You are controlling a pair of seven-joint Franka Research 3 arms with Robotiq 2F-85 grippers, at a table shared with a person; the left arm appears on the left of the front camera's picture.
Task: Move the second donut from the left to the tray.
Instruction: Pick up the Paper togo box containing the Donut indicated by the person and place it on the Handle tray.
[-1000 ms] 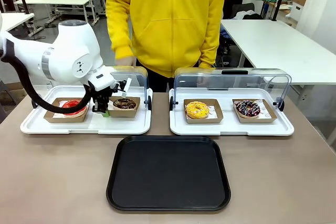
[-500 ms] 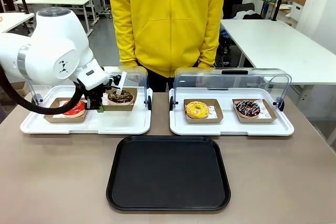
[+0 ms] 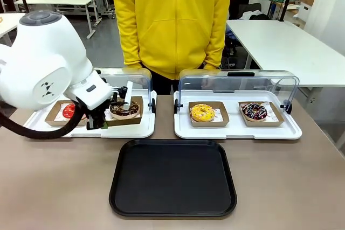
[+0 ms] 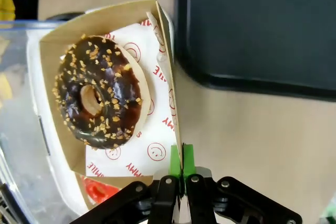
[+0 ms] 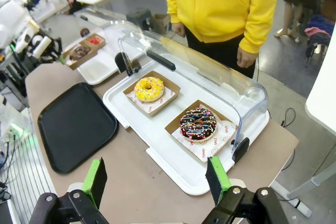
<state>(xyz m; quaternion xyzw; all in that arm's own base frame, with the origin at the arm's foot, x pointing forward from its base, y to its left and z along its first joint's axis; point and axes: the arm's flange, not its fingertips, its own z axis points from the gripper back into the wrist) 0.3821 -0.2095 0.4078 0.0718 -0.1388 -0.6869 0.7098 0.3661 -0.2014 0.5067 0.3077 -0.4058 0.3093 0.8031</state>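
Left gripper [image 4: 182, 169]: green pads pressed together, pinching the near wall of the cardboard tray [image 4: 167, 56], low at the front edge of the left white tray [image 3: 129, 131].
Donut [image 3: 125, 109]: the chocolate ring with light sprinkles sits in its cardboard tray, on white paper, at the near right part of the left white tray, beside the red donut [image 3: 68, 110].
Black tray [image 3: 172, 179]: near centre of the table, to the right of the carried donut and close to it.
Right gripper [image 5: 156, 181]: fingers spread wide, holding nothing, hovering off the right end of the table.
Risk, grip: the hold is on one thin wall only; the cardboard could bend or slip out and the tray could sag.
Risk, tilt: if the far side drops, the donut could slide on the paper and roll out.
Risk, edges: the cardboard base could catch the white tray's rim or the black tray's raised rim on the way across.
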